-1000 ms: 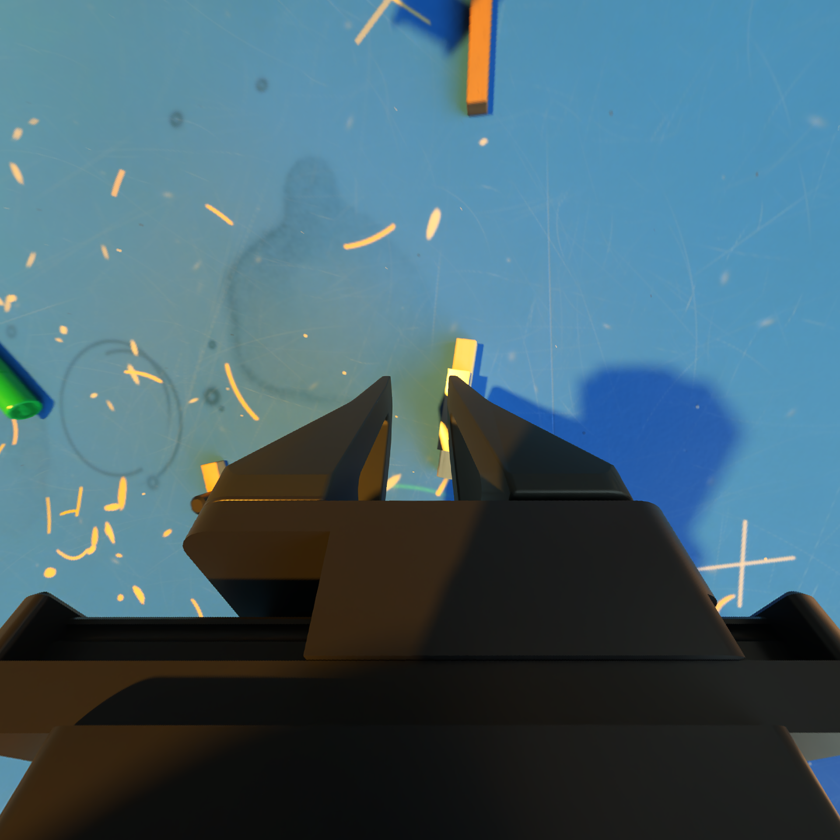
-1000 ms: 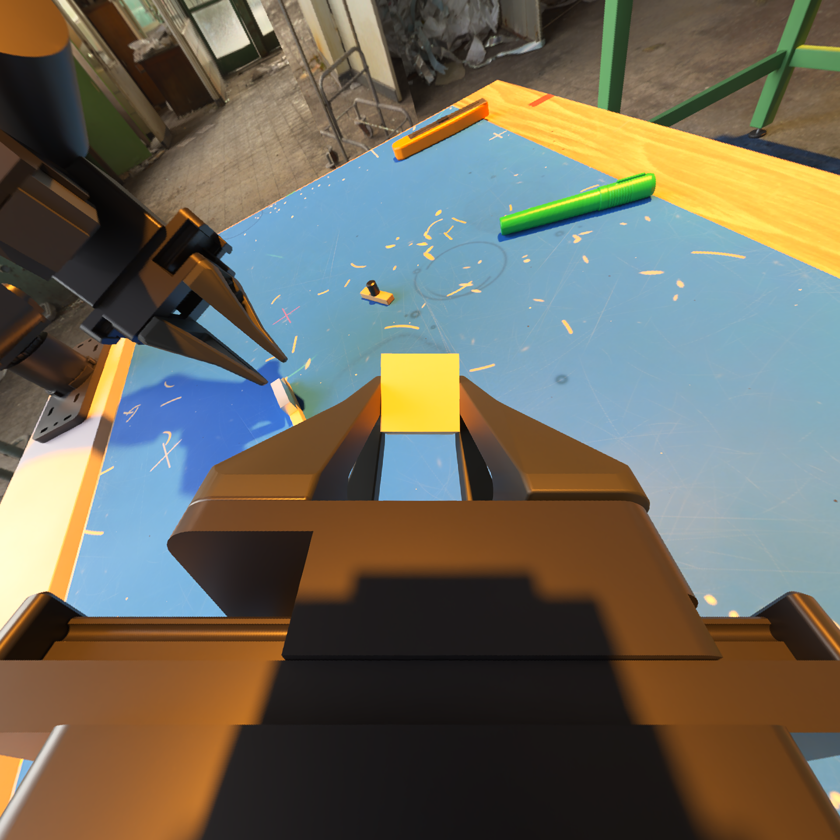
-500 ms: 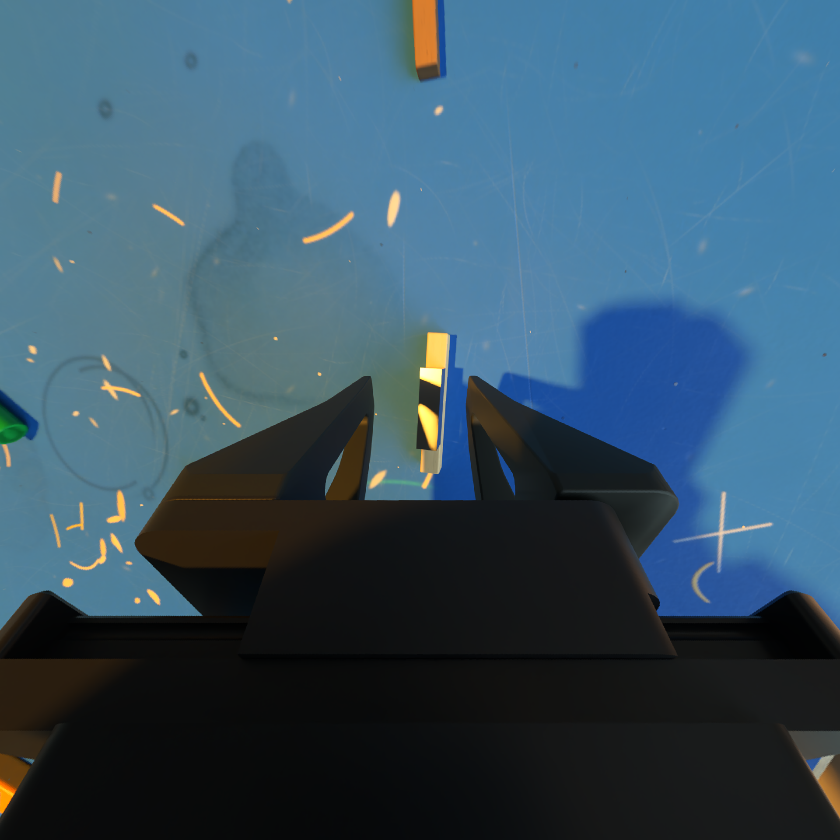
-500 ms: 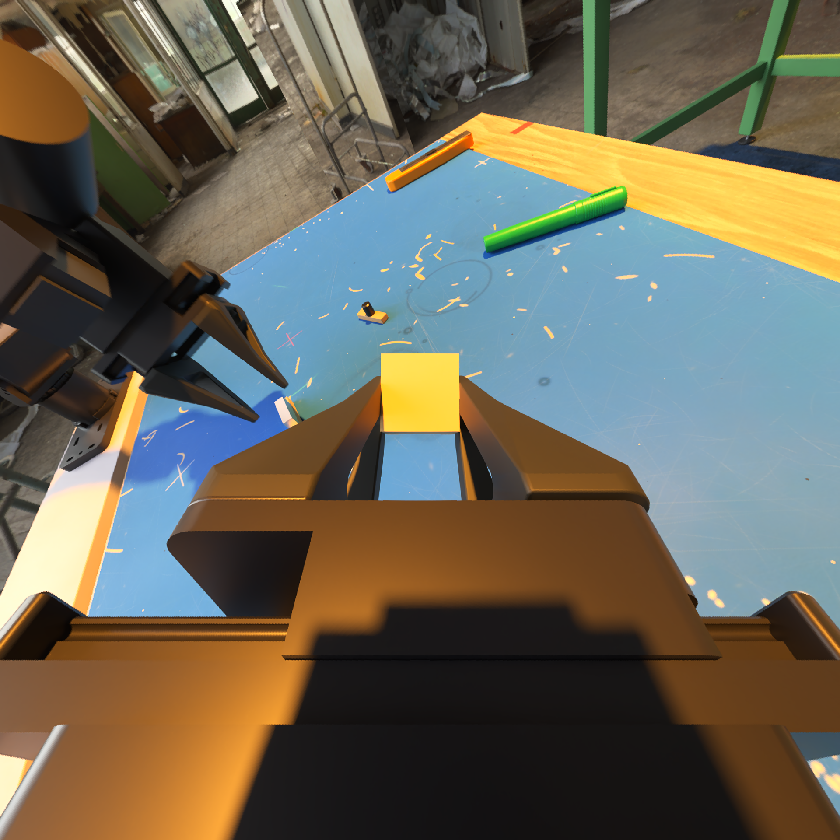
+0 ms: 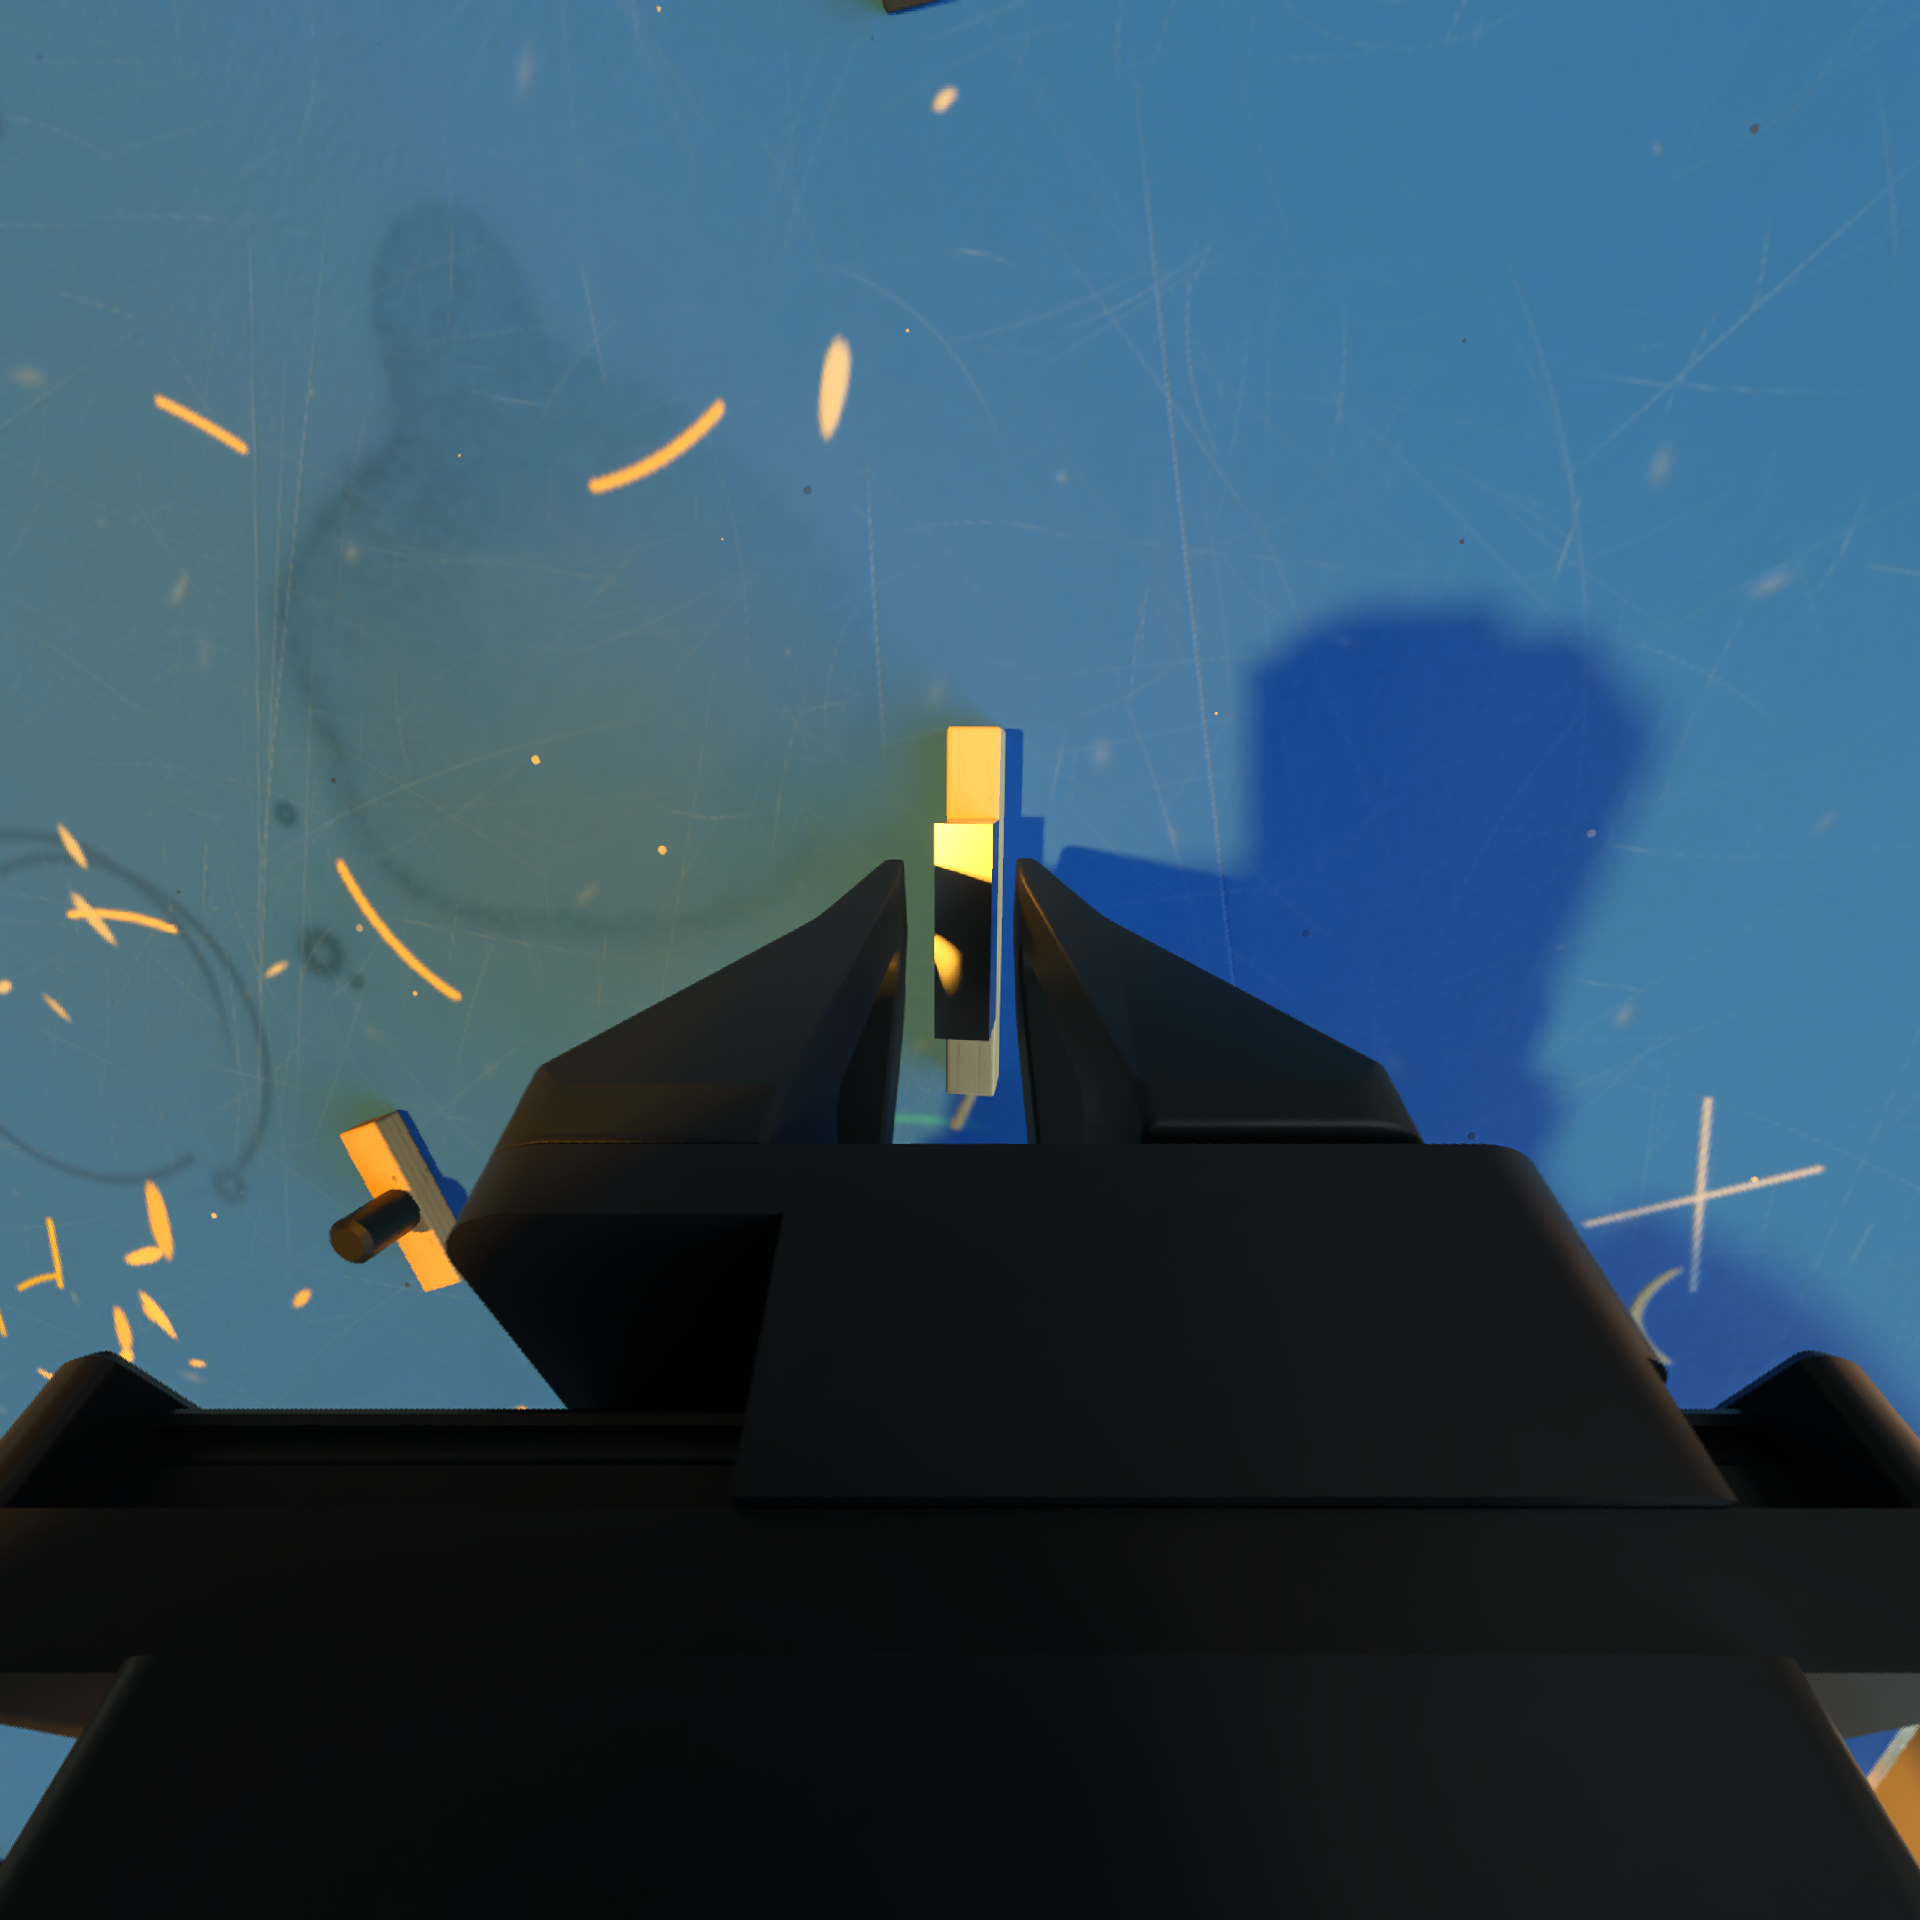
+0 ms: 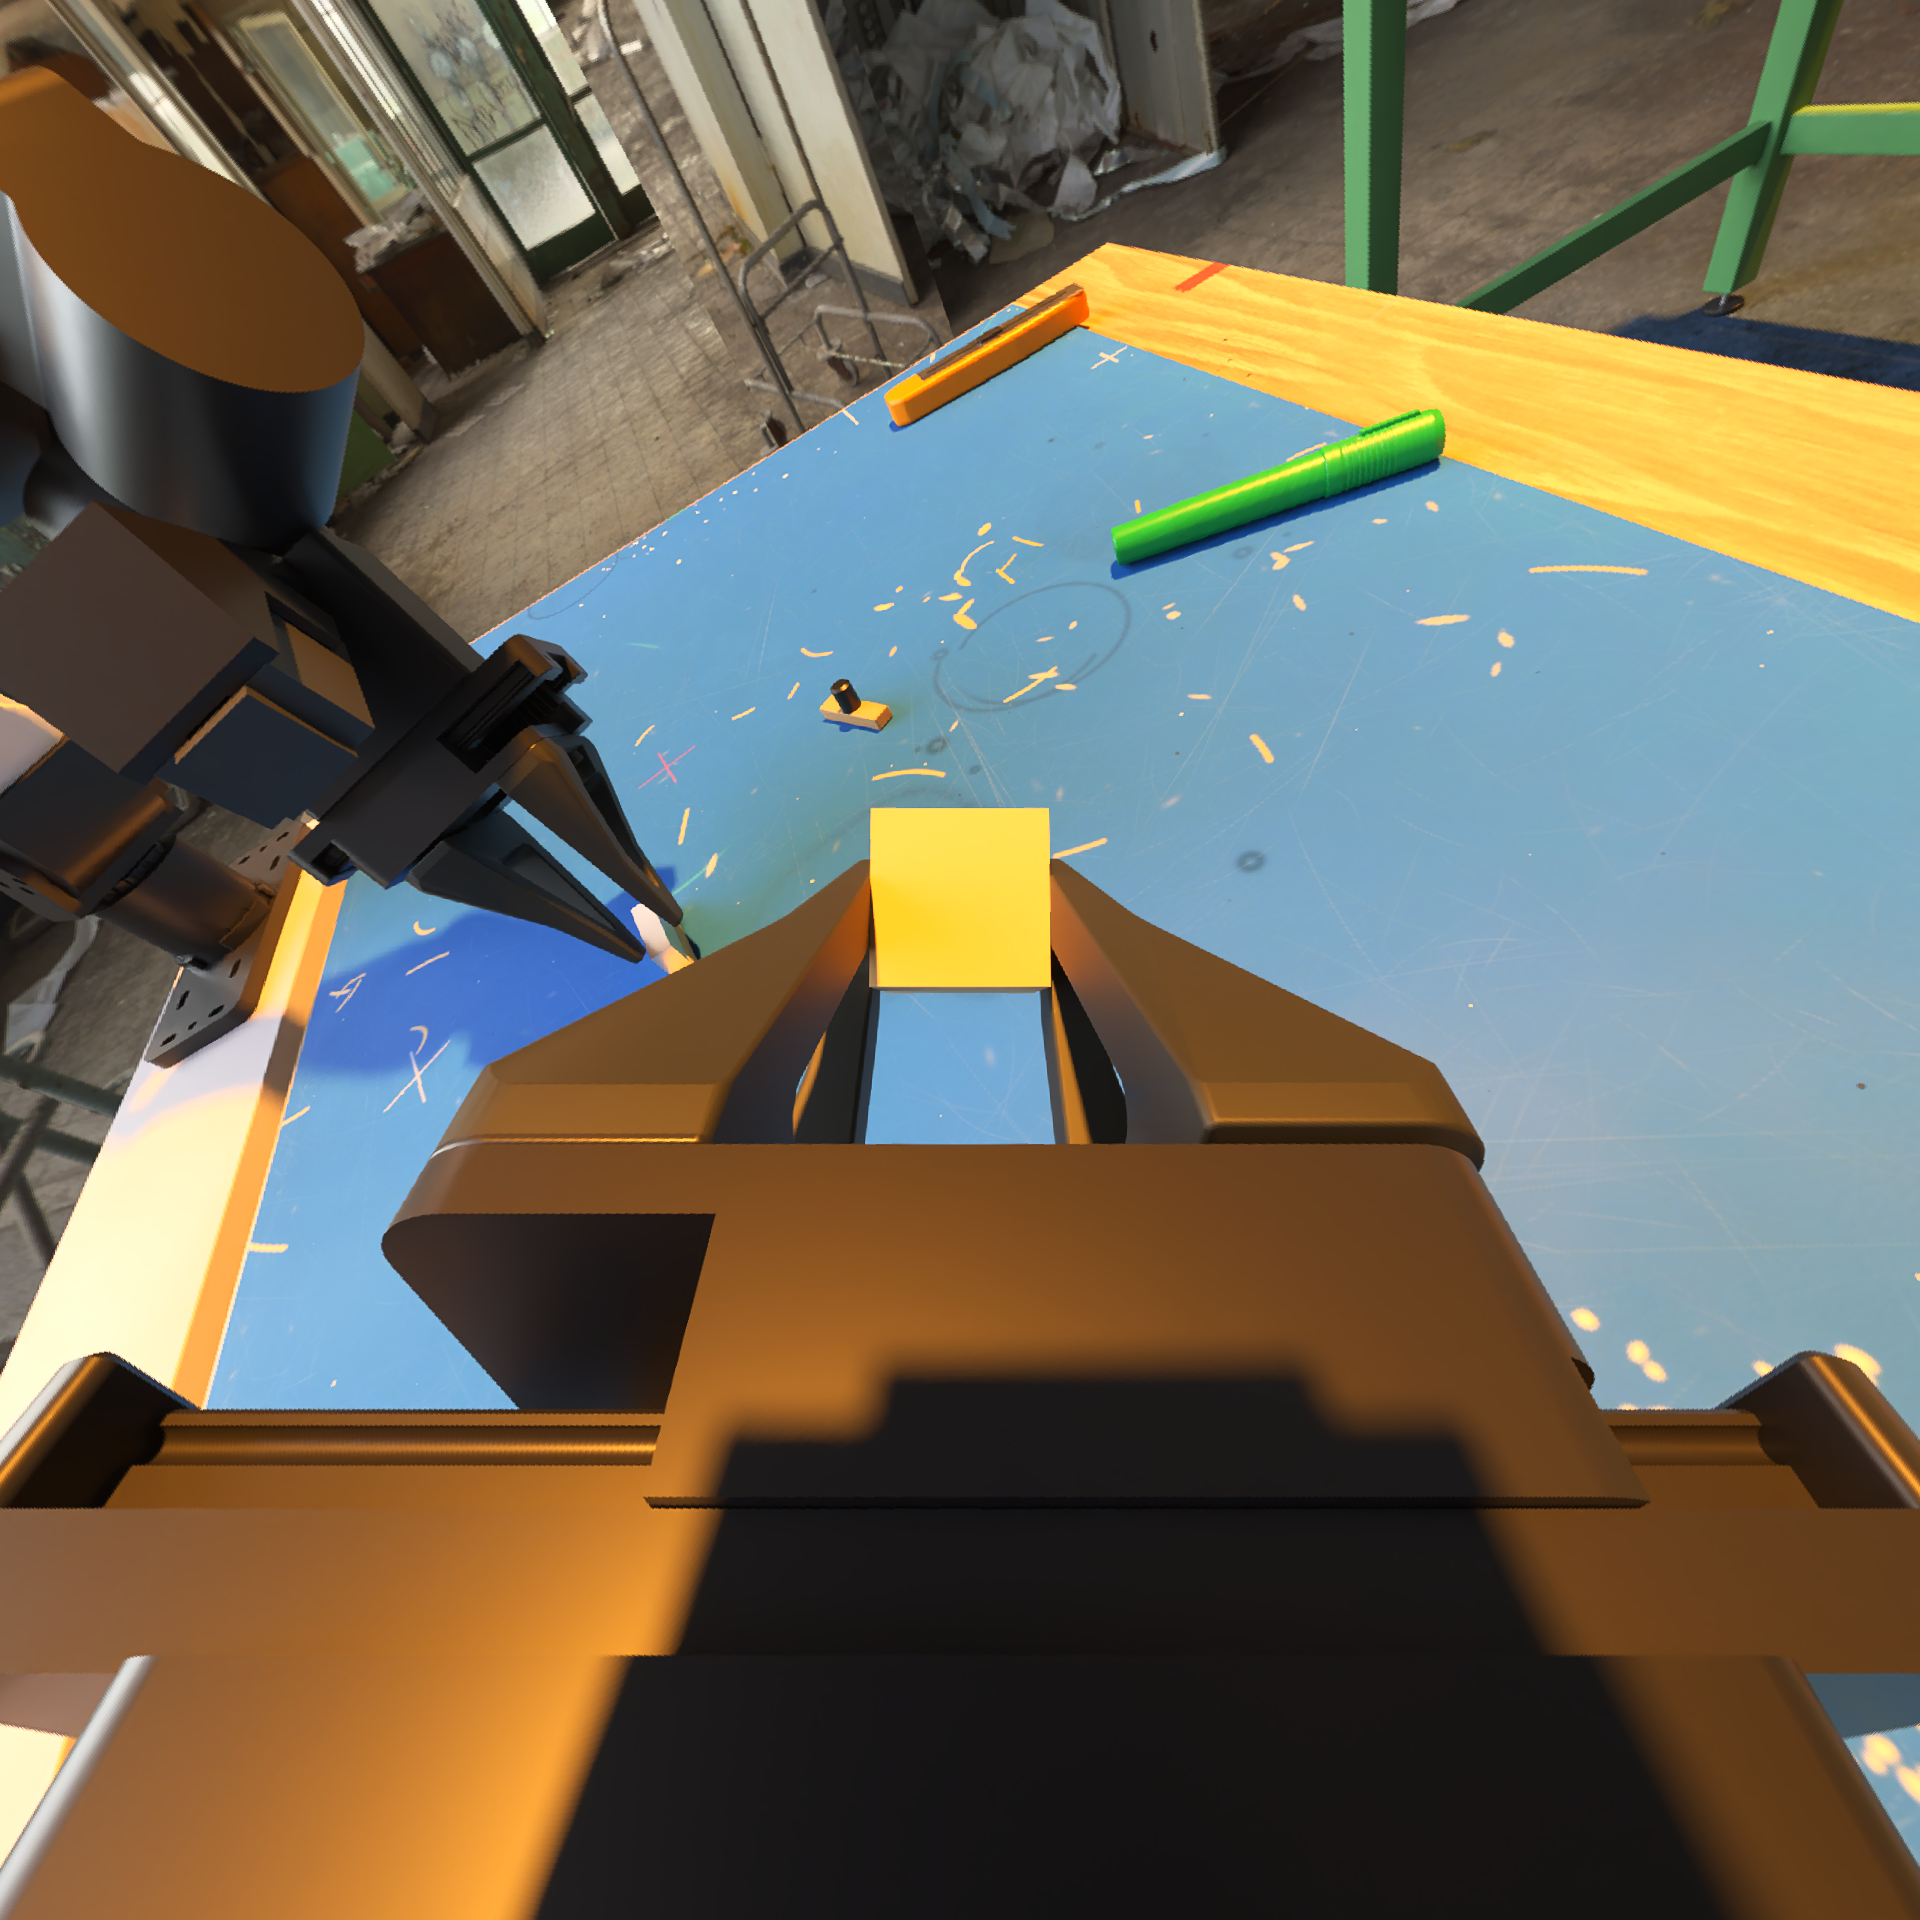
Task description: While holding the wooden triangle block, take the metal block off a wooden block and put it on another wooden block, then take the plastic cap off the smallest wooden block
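a: scratched blue matting [image 6: 1558,935] covered the wooden workbench, with a derelict hall behind it. what had changed over the last second?

b: the left gripper [image 5: 961,997] had swung over and dropped around the shiny metal block [image 5: 964,935] lying on its pale flat wooden block [image 5: 975,774]. a second earlier its fingers were nearly together and off to one side; half a second earlier they had spread wide; at this moment they had narrowed again, one on each side of the metal.

a: gripping it?

b: not yet, by the look of it. a thin gap showed on both sides, so the jaws were parted and closing, empty.

a: and the right gripper [image 6: 961,935]?

b: unchanged. it was pinched on the yellow wooden triangle block [image 6: 959,899], held up above the mat, so the holding condition was being met.

a: the cap?

b: the small black plastic cap [image 5: 369,1231] stood on the smallest wooden block [image 5: 400,1195], well apart on the mat, to the left of the left gripper. untouched.

a: so where did that leave things?

b: i'd judge the first transfer was at the grasp stage: squeeze, lift straight off, then find another block. the orange bar [image 6: 987,353] and green marker pen [image 6: 1278,483] lay far off.
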Tool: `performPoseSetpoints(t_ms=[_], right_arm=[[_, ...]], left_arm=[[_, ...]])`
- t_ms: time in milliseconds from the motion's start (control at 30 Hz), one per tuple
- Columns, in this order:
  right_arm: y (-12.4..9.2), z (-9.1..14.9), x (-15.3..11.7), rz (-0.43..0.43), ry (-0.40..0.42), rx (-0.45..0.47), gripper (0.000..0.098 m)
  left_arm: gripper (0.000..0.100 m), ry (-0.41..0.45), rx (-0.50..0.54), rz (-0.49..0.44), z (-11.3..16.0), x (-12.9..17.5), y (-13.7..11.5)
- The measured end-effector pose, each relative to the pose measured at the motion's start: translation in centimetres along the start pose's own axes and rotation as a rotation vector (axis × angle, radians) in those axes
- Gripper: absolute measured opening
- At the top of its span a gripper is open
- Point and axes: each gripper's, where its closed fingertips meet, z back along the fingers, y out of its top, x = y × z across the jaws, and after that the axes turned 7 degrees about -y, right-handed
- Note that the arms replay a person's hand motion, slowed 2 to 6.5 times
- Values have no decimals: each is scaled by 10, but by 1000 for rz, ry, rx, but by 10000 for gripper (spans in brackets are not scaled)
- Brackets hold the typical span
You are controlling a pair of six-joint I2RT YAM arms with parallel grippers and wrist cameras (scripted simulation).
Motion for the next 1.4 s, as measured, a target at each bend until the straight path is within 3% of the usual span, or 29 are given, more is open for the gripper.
performPoseSetpoints(t_ms=[133,500,800,1000,1200,1400], right_arm=[[0,0,0,-3,1,-4,254],[3,0,2,4,-3,8,254],[0,0,7,17,-47,6,254],[0,0,12,36,-88,3,254],[2,0,14,37,-98,8,254],[6,4,18,22,-110,25,254]], left_arm=[[95,-4,0,-2,-2,0,-1],[91,6,47,16,4,0,2],[91,142,232,84,26,-27,47],[91,128,275,128,0,-34,87],[91,98,244,91,-36,-32,113],[91,61,219,40,-54,-26,129]])
